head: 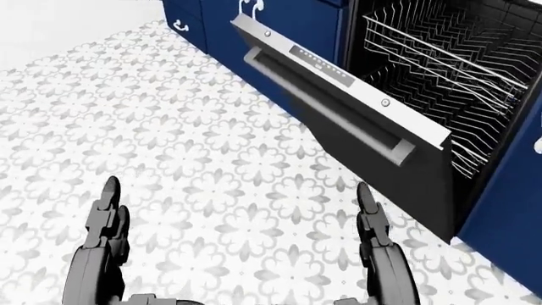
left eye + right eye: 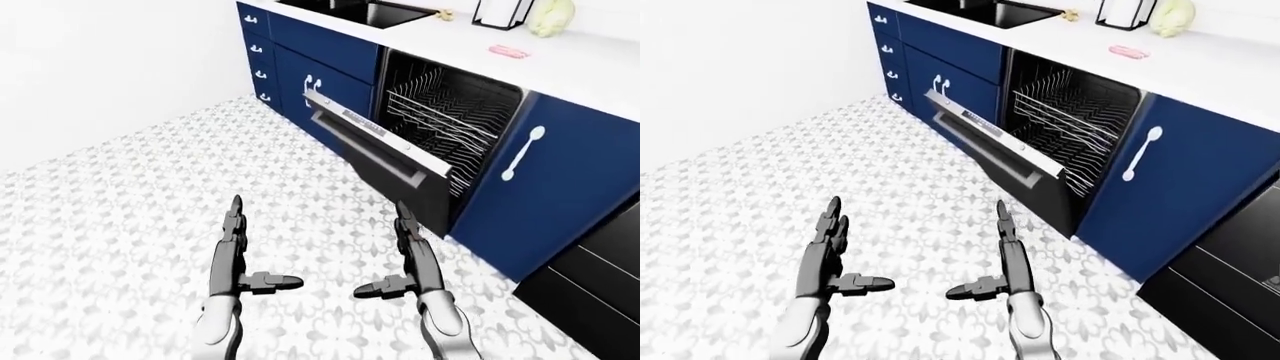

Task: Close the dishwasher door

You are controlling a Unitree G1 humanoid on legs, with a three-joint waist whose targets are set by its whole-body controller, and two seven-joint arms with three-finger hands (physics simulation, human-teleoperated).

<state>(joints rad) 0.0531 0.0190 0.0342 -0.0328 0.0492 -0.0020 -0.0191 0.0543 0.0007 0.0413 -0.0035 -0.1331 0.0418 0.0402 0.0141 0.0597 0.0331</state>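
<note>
Door (image 2: 385, 150) hung half open, tilted outward at upper right of left-eye view, racks (image 2: 450, 112) exposed. Left hand (image 2: 232, 259) and right hand (image 2: 412, 259) both open, fingers extended, clear of door.

Black dishwasher door (image 2: 385, 154) hangs half-open (racks (image 2: 450, 124) visible).

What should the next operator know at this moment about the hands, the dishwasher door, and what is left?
Left hand: open, empty, fingers straight, over the floor.
Right hand: open, empty, nearer the door but not touching it.
Dishwasher door: partly open, tilted out from the cabinet, top edge and handle facing the robot; racks show behind it.
Done: robot stands near the door.
Left: bring a hand to the door, likely the right, and push it shut.
</note>
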